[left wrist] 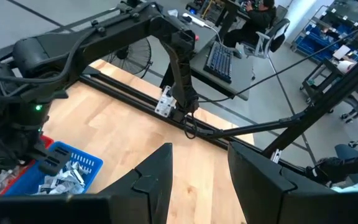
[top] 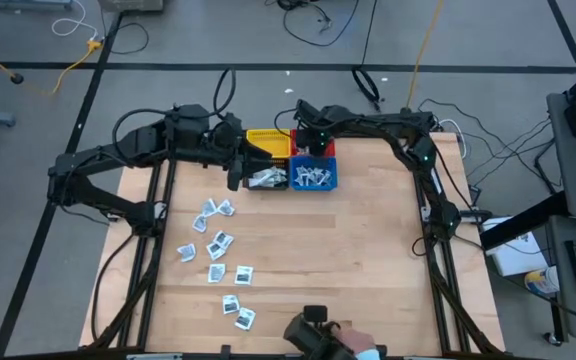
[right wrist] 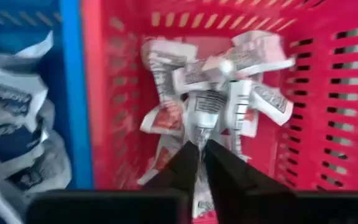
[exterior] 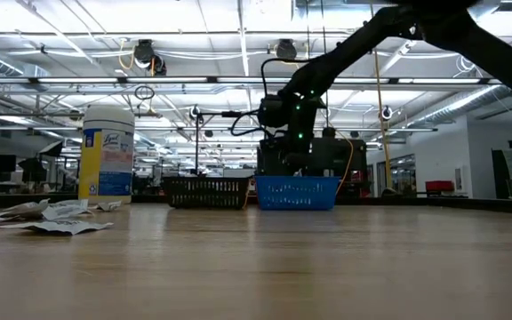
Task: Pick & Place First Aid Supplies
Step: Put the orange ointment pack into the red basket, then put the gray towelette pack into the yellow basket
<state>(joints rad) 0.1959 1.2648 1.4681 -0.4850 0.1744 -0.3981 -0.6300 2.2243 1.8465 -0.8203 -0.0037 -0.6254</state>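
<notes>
Several small white first aid packets (top: pixel 218 245) lie loose on the left half of the wooden table. More fill the black bin (top: pixel 266 178), the blue bin (top: pixel 313 177) and the red bin (right wrist: pixel 328 93). My right gripper (right wrist: pixel 202 144) hangs over the red bin (top: pixel 326 148), pointing steeply down, shut on one white packet (right wrist: pixel 209 112). My left gripper (left wrist: pixel 197 155) hovers open and holds nothing, beside the black bin at the table's far left (top: pixel 236 176). My right gripper pinches a narrow white packet by its near end (right wrist: pixel 202 135) between its two fingertips. The fingers come from above, slanting down into the red bin. The packet reaches below the fingertips toward the pile of packets; whether it rests on them I cannot tell.
A yellow bin (top: pixel 268 143) stands behind the black one; the four bins sit together at the far edge. A white-lidded round jar (exterior: pixel 107 153) shows in the low view. A person's hand (top: pixel 353 347) reaches in at the near edge. Bare wood (top: pixel 368 250) covers the table's right half.
</notes>
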